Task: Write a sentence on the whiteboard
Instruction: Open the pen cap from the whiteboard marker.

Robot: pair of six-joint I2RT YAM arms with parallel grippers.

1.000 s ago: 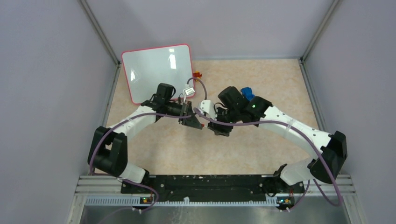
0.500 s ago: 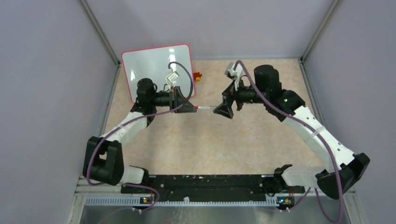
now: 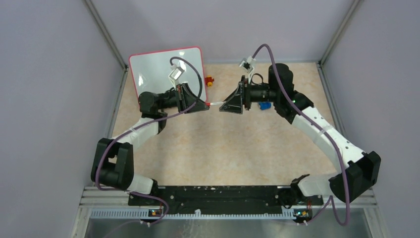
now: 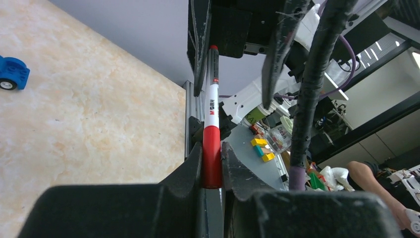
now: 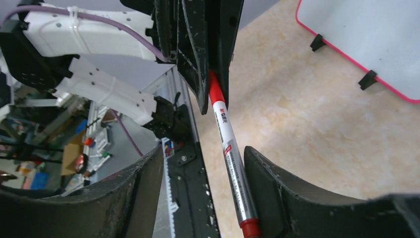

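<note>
The whiteboard (image 3: 163, 74), white with a pink-red rim, sits at the back left; its face shows only glare and no sentence. In the right wrist view the whiteboard (image 5: 366, 29) shows its two black clips. A red-capped marker (image 3: 214, 103) spans between both grippers above the table. My left gripper (image 3: 203, 105) is shut on the marker's red cap (image 4: 212, 158). My right gripper (image 3: 226, 105) is open around the marker's barrel (image 5: 229, 144), which rests against one finger (image 5: 267, 173); the other finger stands well apart from it.
A small red and yellow piece (image 3: 209, 79) lies right of the whiteboard. A blue toy (image 3: 264, 105) lies behind my right gripper and shows in the left wrist view (image 4: 12, 73). Grey walls close the back and sides.
Both grippers have moved toward the back of the table with the marker between them, and the gap between them has narrowed. The blue toy is uncovered again.
</note>
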